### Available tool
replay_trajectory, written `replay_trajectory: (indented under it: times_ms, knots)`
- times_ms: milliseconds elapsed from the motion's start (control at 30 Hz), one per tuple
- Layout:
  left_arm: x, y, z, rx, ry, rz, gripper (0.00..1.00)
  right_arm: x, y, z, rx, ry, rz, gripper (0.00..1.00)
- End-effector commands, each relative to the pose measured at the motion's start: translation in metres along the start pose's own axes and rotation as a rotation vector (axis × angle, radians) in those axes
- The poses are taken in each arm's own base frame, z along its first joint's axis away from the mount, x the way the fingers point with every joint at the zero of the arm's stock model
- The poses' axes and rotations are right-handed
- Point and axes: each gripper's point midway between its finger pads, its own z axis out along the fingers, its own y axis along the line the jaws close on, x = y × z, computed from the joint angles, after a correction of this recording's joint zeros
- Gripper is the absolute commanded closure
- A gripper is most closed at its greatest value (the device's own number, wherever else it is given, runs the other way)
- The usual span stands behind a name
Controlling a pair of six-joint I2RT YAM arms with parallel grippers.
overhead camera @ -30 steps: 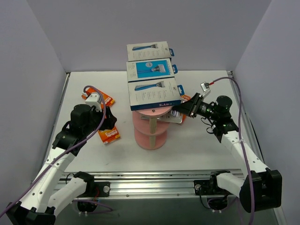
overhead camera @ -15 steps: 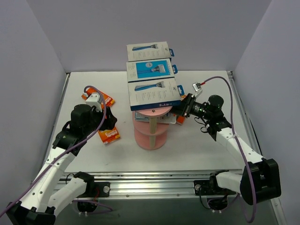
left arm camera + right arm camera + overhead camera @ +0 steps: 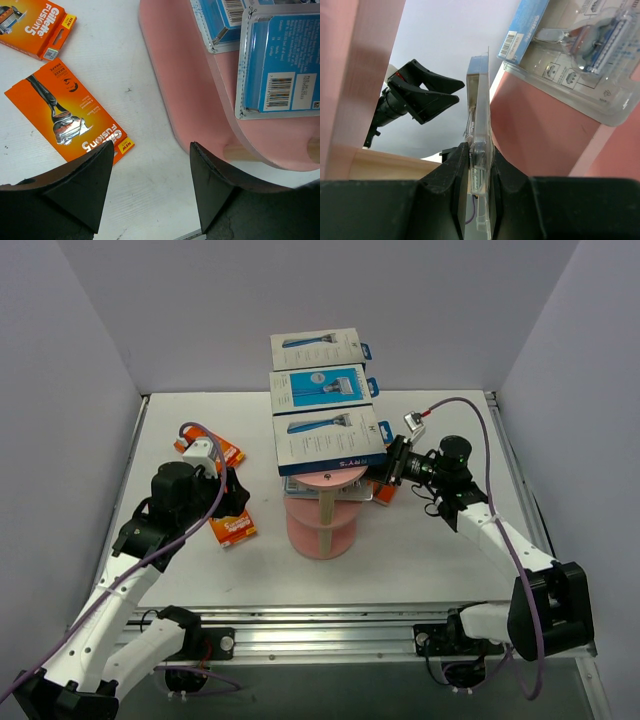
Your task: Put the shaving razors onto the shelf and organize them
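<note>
Right gripper (image 3: 385,473) is clamped on a clear blister pack (image 3: 479,100) right at the side of the pink shelf (image 3: 322,525). The left gripper (image 3: 152,150) hangs with its fingers wide apart and nothing between them.

The held pack only shows edge-on, so its label is unreadable, and from above the lower tiers are mostly hidden under the top one. The right arm reaches in from the right, wrist about level. The left arm is bent, wrist pointing down over the table (image 3: 430,550). Count: three white-and-blue razor boxes (image 3: 330,440) in a row on the top tier, two blue-insert blister packs (image 3: 280,65) barcode-up on a lower tier (can't tell which), and three orange Gillette Fusion5 cards (image 3: 70,112) on the table, one partly under the left arm.
</note>
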Motion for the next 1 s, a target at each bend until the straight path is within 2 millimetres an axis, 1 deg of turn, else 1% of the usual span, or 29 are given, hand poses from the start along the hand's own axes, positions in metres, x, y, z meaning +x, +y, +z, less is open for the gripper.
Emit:
replay_trajectory:
  times_ms: [0,100,133,167,233,267,333,533,567,600,833,967]
  knots:
    - [-0.009,-0.001,-0.002,0.011,-0.034,0.014,0.29,-0.001,0.013,0.003,-0.036,0.049,-0.083,1.0]
    - [-0.009,-0.003,-0.002,0.017,-0.035,0.017,0.29,0.001,0.004,0.004,-0.001,0.076,-0.066,1.0]
    - [-0.01,-0.003,-0.002,0.018,-0.037,0.017,0.29,0.0,0.006,0.005,-0.001,0.082,-0.071,1.0]
    - [-0.01,-0.003,-0.003,0.018,-0.038,0.018,0.29,0.003,0.0,0.005,0.017,0.102,-0.042,1.0]
    - [-0.009,-0.003,-0.003,0.018,-0.037,0.017,0.29,0.003,-0.002,0.006,0.022,0.119,-0.043,1.0]
    - [-0.009,-0.002,-0.003,0.017,-0.037,0.017,0.29,0.008,-0.007,0.006,0.033,0.139,-0.018,1.0]
    - [-0.01,-0.002,-0.003,0.017,-0.037,0.017,0.29,0.009,-0.012,0.008,0.046,0.156,0.0,1.0]
    - [-0.01,-0.003,-0.003,0.02,-0.038,0.018,0.29,0.011,-0.015,0.007,0.06,0.179,0.014,1.0]
    - [-0.01,-0.003,-0.003,0.021,-0.037,0.018,0.29,0.014,-0.019,0.006,0.075,0.191,0.021,1.0]
    - [-0.01,-0.003,-0.003,0.021,-0.037,0.018,0.29,0.012,-0.019,0.006,0.082,0.19,0.018,1.0]
    - [-0.01,-0.003,-0.003,0.023,-0.037,0.019,0.29,0.016,-0.031,0.004,0.115,0.229,0.056,1.0]
    - [-0.01,-0.004,-0.003,0.023,-0.038,0.019,0.29,0.015,-0.036,0.0,0.139,0.237,0.057,1.0]
